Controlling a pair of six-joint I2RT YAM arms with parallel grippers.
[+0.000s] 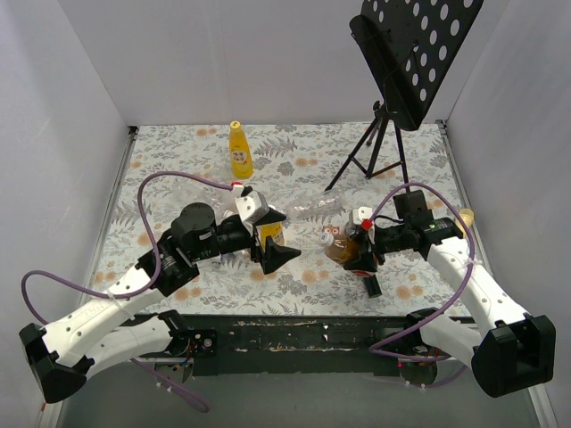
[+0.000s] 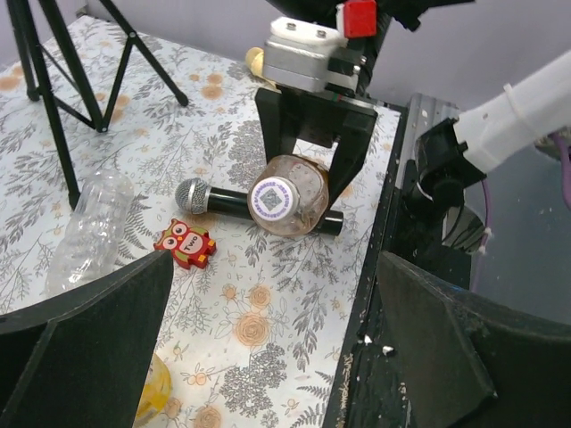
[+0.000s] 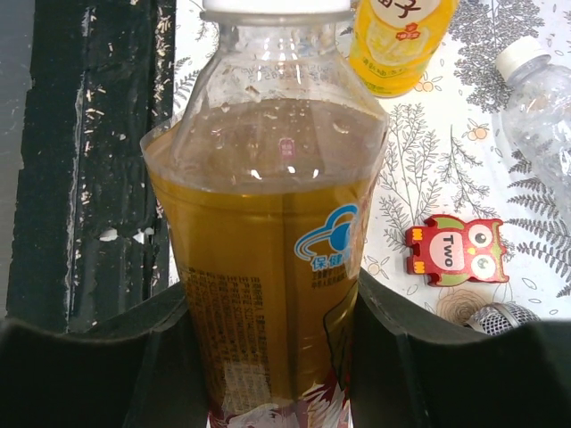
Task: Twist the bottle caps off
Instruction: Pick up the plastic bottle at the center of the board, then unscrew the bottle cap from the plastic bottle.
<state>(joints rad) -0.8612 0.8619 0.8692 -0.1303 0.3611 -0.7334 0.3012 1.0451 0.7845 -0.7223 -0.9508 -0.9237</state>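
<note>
My right gripper point(image 1: 355, 250) is shut on the squat brown bottle point(image 1: 339, 245), held on its side with its white cap point(image 1: 325, 241) pointing left. In the right wrist view the fingers point(image 3: 401, 357) squeeze the bottle point(image 3: 268, 223) at its red label, with the cap point(image 3: 277, 7) at the top edge. My left gripper point(image 1: 273, 248) is open and empty. It faces the cap point(image 2: 274, 198) from a short way off, fingers point(image 2: 89, 348) wide apart. A yellow juice bottle point(image 1: 272, 234) lies under it. Another yellow bottle point(image 1: 240, 150) stands at the back. A clear bottle point(image 1: 312, 212) lies between the arms.
A black microphone point(image 2: 214, 198) lies under the brown bottle. A red owl toy point(image 2: 186, 243) lies beside it. A black music stand point(image 1: 401, 62) on a tripod stands at the back right. The table's black front edge point(image 2: 393, 294) is close to both grippers.
</note>
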